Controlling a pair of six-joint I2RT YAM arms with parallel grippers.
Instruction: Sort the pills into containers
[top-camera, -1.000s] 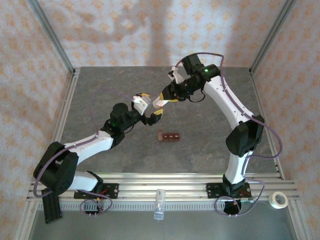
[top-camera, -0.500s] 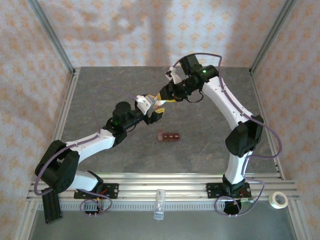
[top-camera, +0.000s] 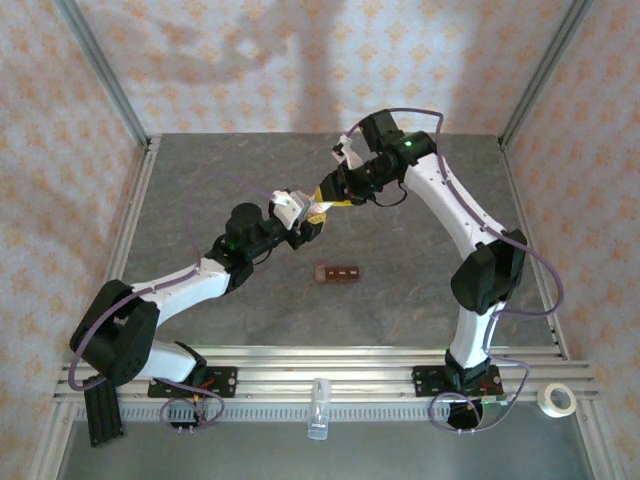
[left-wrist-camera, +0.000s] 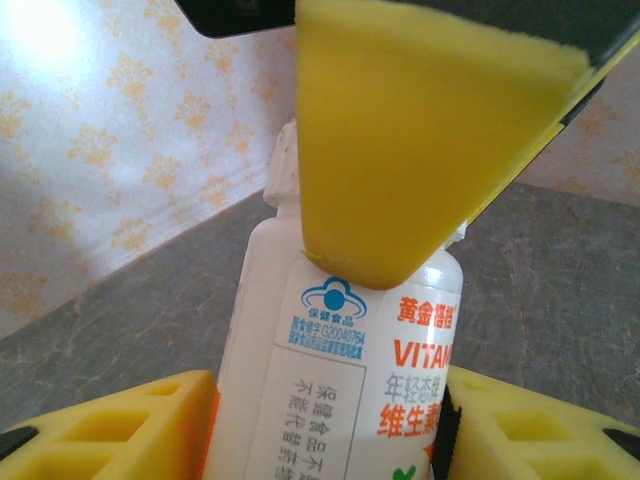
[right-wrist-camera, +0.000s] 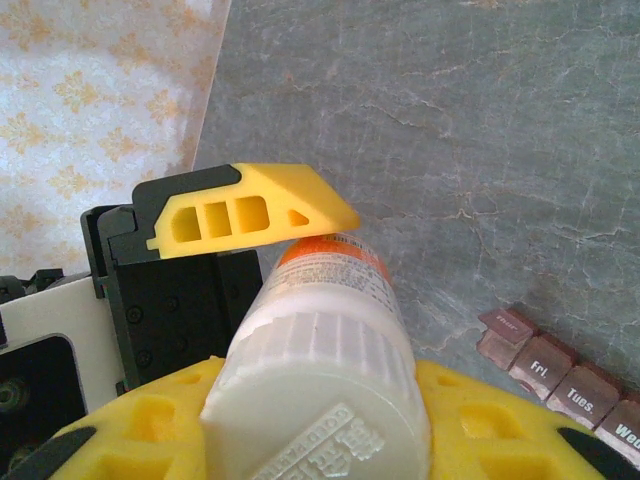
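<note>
- Left gripper (top-camera: 308, 222): one, raised above the table (top-camera: 430, 290), fingers pressed against either side of the white pill bottle (left-wrist-camera: 340, 350), around its labelled body.
- Pill bottle: one, carried in mid-air between the two grippers, ribbed cap (right-wrist-camera: 320, 400) on.
- Right gripper (top-camera: 330, 197): one, closed around the cap end of that bottle.
- Step in hand, as a judgement: opening the bottle, body braced on the left, cap taken on the right. Next move calls for a twist of the cap against a firm hold, with no slip and no spill.
- Containers (top-camera: 338, 272): one reddish-brown strip of joined compartments, flat on the table, near the grippers but apart from the bottle; weekday labels on the lids; cannot tell whether every lid is shut.
- Tape roll (top-camera: 557, 400): one, at the near right corner.
</note>
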